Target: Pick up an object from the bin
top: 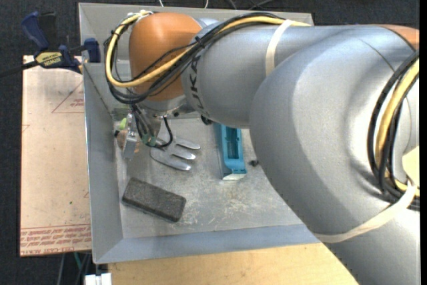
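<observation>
The gripper [139, 135] is low by the left wall of the grey metal bin [101, 183], just beside a silver metal fork head [175, 156]. Its opening state cannot be determined. A dark grey rectangular block [153, 199] lies nearby.

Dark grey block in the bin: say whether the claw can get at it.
Probably yes: the dark grey block lies apart with nothing on it, and the claw hangs close by.

I read bare floor in the bin [220, 207] along the front, right of the dark grey block [153, 199] — room to pass there. The silver fork [175, 155] and blue bar [231, 150] crowd the middle — my arm [300, 90] overhangs the back and right.
</observation>
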